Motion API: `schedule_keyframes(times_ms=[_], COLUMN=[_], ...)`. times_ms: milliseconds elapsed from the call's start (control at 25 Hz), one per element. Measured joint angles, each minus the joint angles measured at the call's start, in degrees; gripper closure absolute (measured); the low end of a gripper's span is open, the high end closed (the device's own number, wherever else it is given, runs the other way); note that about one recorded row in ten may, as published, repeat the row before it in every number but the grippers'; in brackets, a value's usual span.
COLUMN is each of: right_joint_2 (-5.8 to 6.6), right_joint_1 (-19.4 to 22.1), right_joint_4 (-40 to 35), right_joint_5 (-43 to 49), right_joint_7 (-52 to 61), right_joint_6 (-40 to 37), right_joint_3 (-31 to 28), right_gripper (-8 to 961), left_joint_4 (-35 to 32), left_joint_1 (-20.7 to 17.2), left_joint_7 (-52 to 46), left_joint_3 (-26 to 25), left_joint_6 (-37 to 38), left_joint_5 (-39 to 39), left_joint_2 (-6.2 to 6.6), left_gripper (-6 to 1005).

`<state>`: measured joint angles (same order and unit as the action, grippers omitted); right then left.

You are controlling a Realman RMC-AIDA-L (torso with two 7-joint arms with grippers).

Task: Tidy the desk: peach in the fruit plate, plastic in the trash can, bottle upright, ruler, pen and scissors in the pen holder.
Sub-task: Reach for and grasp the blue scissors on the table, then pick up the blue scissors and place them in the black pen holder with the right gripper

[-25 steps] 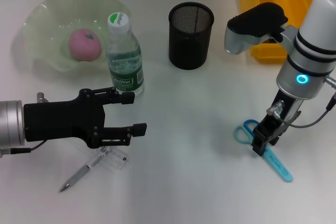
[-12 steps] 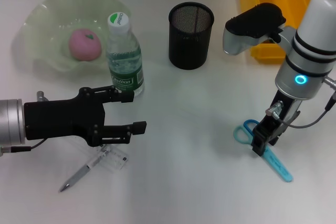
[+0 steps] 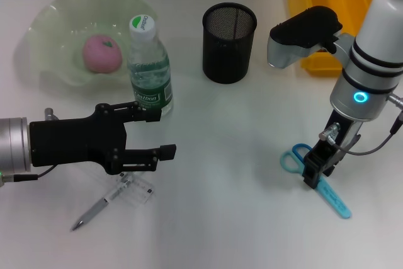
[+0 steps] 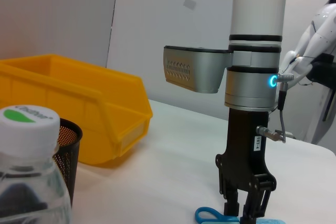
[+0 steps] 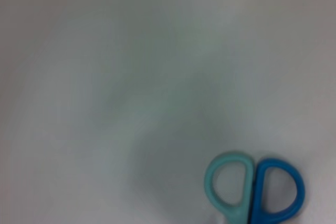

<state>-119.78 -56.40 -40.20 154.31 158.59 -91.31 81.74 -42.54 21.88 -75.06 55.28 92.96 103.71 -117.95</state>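
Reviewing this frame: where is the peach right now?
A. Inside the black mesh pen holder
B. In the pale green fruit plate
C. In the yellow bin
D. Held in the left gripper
B. The pink peach sits inside the pale green fruit plate, behind the upright bottle; the left gripper is open and holds nothing.

The right gripper [image 3: 313,171] covers the middle of the scissors [image 3: 318,182], so whether its fingers grip them cannot be told. In the right wrist view only the 2 handle loops of the scissors show, cut off by the frame edge. The left gripper [image 3: 160,133] overlaps the foot of the water bottle [image 3: 149,67] and part of the clear plastic piece [image 3: 135,190]. The yellow bin [image 3: 327,4] is partly hidden behind the right arm and runs out of frame.
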Motion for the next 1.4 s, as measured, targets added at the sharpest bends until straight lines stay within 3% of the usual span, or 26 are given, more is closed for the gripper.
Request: schedule_keyframes(times_ms=[520, 640, 960, 1400], right_joint_2=[-0.08, -0.1, -0.1, 0.37], right_joint_1=[0.2, 0.2, 0.7, 9.6], right_joint_4=[0.1, 0.1, -0.6, -15.2], right_joint_5=[-0.1, -0.2, -0.3, -4.1], right_joint_7=[0.0, 0.0, -0.3, -1.5], right_joint_6=[0.5, 0.5, 1.0, 1.4], right_joint_3=[0.1, 0.1, 0.2, -0.4], right_gripper=[575, 696, 715, 720], left_joint_4=[0.0, 0.0, 0.0, 0.0], left_joint_1=[0.0, 0.0, -0.1, -0.5], left_joint_7=[0.0, 0.0, 0.6, 0.9], left_joint_3=[0.0, 0.0, 0.0, -1.2], left_joint_6=[-0.1, -0.1, -0.1, 0.0], left_joint_5=[0.0, 0.0, 0.0, -0.6], left_joint_2=[0.0, 0.0, 0.0, -0.01], left_gripper=[205, 205, 205, 205])
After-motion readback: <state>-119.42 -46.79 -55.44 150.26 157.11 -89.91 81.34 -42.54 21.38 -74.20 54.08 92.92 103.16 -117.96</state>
